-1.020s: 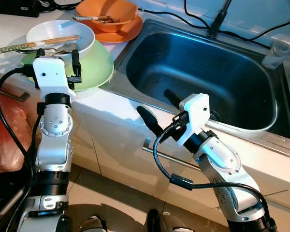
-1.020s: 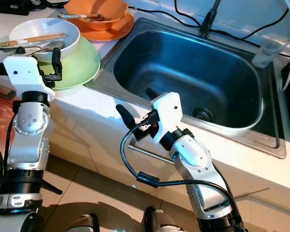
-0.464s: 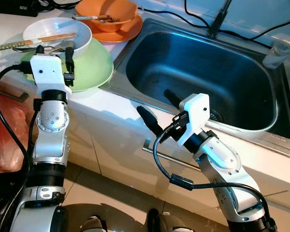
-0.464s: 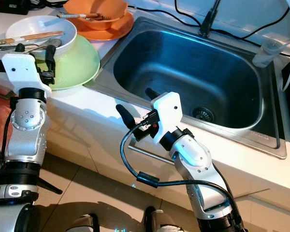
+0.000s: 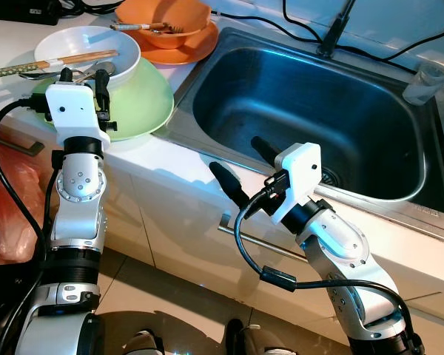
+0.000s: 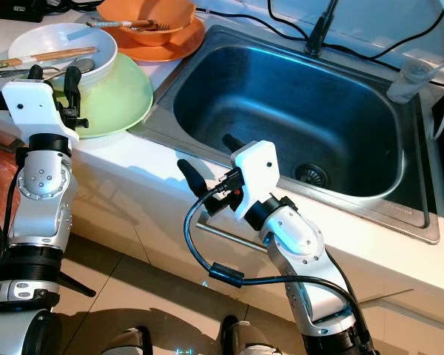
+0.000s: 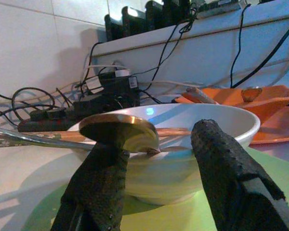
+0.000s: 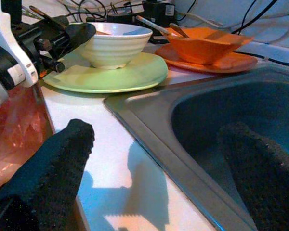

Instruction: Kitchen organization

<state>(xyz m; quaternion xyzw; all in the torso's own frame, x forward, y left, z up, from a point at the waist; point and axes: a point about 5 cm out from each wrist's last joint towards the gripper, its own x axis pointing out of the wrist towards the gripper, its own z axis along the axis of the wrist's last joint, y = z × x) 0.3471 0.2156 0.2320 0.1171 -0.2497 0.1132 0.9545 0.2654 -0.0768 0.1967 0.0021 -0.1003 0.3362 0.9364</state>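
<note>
White bowl [image 5: 89, 50] with chopsticks [image 5: 52, 65] and a spoon [image 7: 119, 133] sits on the green plate [image 5: 144, 100] left of the sink [image 5: 311, 118]. Left gripper [image 5: 83, 77] — fingers about half open — is at the bowl's near rim, one finger [image 7: 98, 183] under the spoon. Right gripper [image 5: 244, 166] — wide, holding nothing — hovers at the sink's front edge. Orange bowl [image 5: 165, 21] behind.

– I log the setting: white countertop [image 5: 170, 159] around a steel sink [image 5: 311, 111], white tiled wall [image 7: 33, 43] behind.

– Floor?

– I note glossy beige tiles [image 5: 177, 310], pale cabinet fronts [image 5: 185, 222] and black cables [image 7: 149, 62] along the wall.
</note>
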